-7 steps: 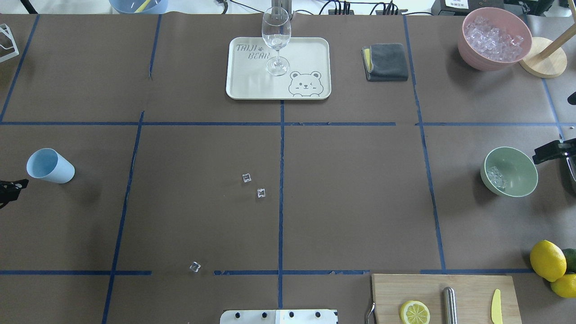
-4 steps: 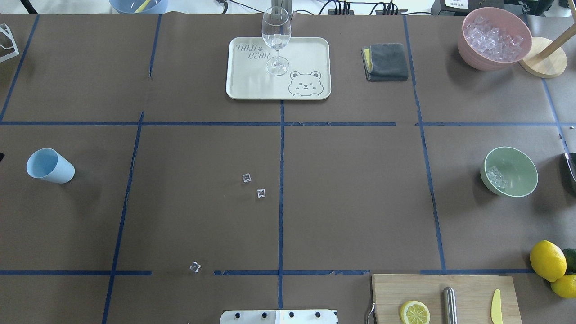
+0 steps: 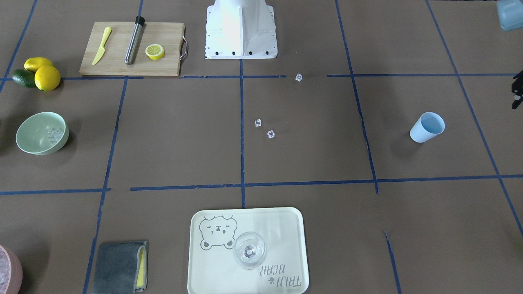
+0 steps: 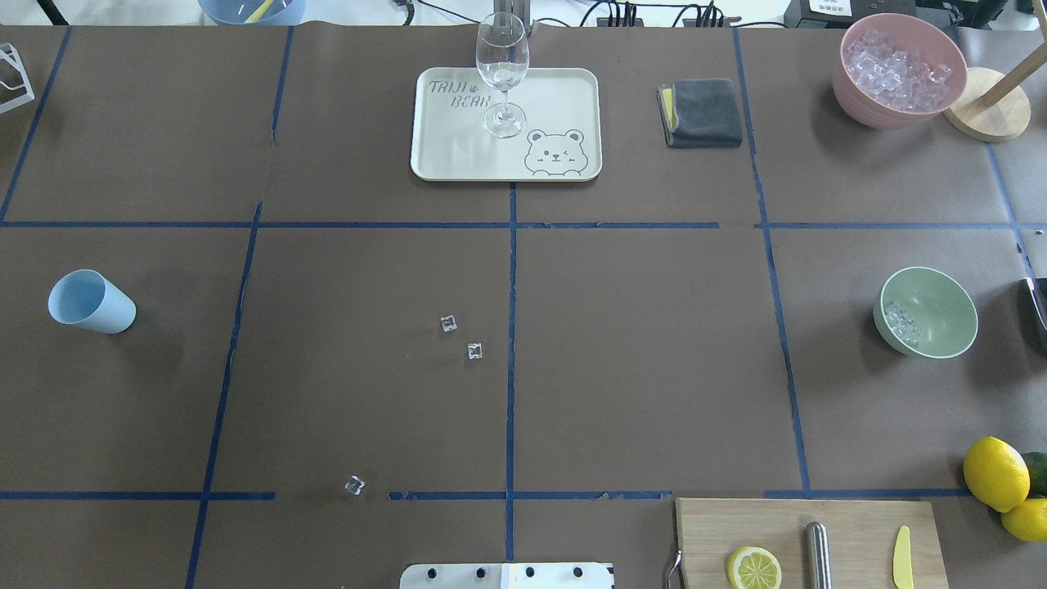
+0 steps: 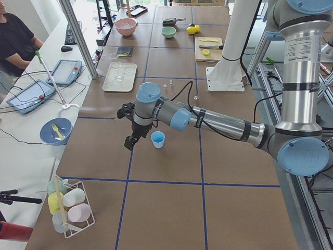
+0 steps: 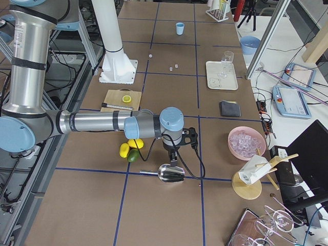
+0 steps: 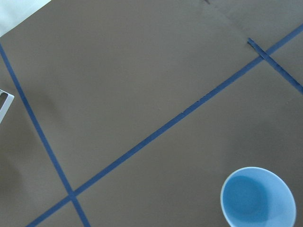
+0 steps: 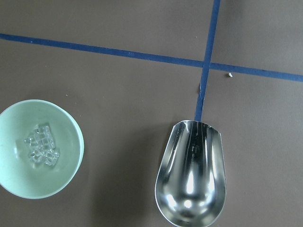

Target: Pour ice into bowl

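Running along one corner of the cream rectangular tray (image 4: 556,98) is the only legible writing, "TAIJI BEAR" with a paw print; a winking bear face is drawn at the opposite corner. A clear stemmed wine glass (image 4: 501,74) stands upright on the tray beside the lettering.

The round pale mint-green bowl (image 4: 941,315) sits far out on the robot's right side of the brown paper-covered bench (image 4: 654,343), close to its end. A cluster of small clear ice cubes (image 8: 40,145) lies inside the bowl. Three more loose clear cubes (image 4: 447,323) lie on the bench near the centre tape line, two close together and one nearer the robot's base. A shiny metal scoop (image 8: 191,175) lies flat near the bowl, not touching it.

The upright light blue plastic cup (image 4: 90,301) stands well apart at the opposite end. Wide bare paper crossed by blue tape lines spreads between cup and bowl.

The left claw (image 5: 128,142) hangs near the cup, and the right claw (image 6: 172,158) hangs over the scoop. Both are spread wide open
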You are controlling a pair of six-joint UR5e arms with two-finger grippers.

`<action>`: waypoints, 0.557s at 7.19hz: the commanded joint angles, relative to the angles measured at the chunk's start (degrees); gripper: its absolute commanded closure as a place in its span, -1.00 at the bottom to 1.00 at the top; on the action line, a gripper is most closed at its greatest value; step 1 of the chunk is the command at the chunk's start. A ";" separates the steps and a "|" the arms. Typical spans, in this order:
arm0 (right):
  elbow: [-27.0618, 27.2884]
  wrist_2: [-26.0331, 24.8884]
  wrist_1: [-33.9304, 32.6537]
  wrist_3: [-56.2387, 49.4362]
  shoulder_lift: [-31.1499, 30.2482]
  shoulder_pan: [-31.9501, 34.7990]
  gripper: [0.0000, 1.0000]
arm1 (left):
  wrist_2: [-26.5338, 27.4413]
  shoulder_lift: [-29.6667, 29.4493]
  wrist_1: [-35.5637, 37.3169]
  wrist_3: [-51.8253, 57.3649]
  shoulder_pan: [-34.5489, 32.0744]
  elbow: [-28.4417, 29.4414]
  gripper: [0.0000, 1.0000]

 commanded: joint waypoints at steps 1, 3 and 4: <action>-1.70 0.81 0.18 -1.04 -0.53 0.55 -1.00 | -9.56 -0.03 3.33 1.87 -4.94 5.45 -1.00; -1.80 0.81 0.01 0.00 -0.63 0.46 -1.00 | -9.44 1.90 2.55 0.04 -5.31 12.30 -1.00; -3.19 0.98 0.01 -0.60 -0.71 0.72 -1.00 | -9.34 1.03 2.81 -0.15 -5.30 13.03 -1.00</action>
